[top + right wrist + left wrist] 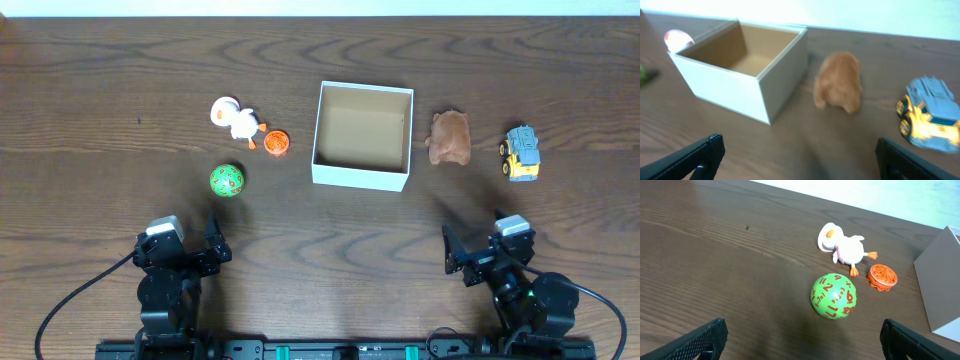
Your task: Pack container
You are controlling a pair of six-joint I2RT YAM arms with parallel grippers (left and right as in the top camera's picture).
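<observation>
**Box mid-counter, toys on either side, both arms low at the near edge**

The container (360, 178) sits open-topped in the middle of the wooden counter (100, 100), its brown floor showing. To its left lie a white duck (237, 119), a small orange piece (277, 143) just beside the duck, and a green numbered ball (227, 180). To its right are a brown furry toy (450, 137) and a blue-and-yellow truck (521, 152). The left claw (801, 330) and right claw (799, 145) both stand with fingers spread wide, gripping nothing.
</observation>
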